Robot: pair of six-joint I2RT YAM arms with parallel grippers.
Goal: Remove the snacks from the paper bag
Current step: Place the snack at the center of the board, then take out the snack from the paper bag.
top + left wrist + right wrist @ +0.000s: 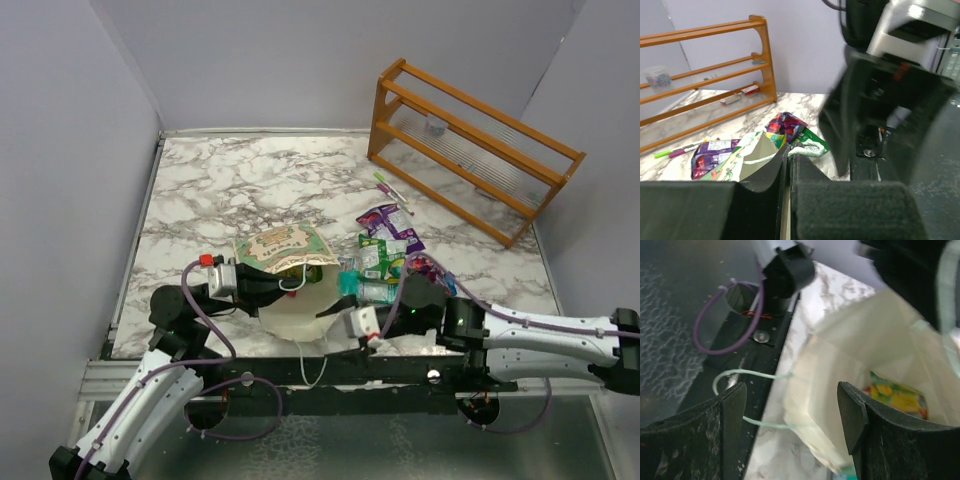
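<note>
The paper bag [285,250] lies on its side, its cream mouth [300,310] facing the near edge. My left gripper [283,284] is shut on the bag's rim; in the left wrist view a thin strip of paper shows between its closed fingers [788,156]. My right gripper [352,328] is open at the mouth, with the bag's lower rim [815,410] between its fingers but not touched. A yellow snack [897,396] lies inside the bag. Several snacks [385,250] lie piled on the table to the right of the bag, among them a purple one [710,152].
A wooden rack [470,150] stands at the back right. In front of it lie two thin pens, one pink and one green. The bag's white cord handle [740,375] hangs over the table's near edge by the black base rail [330,375].
</note>
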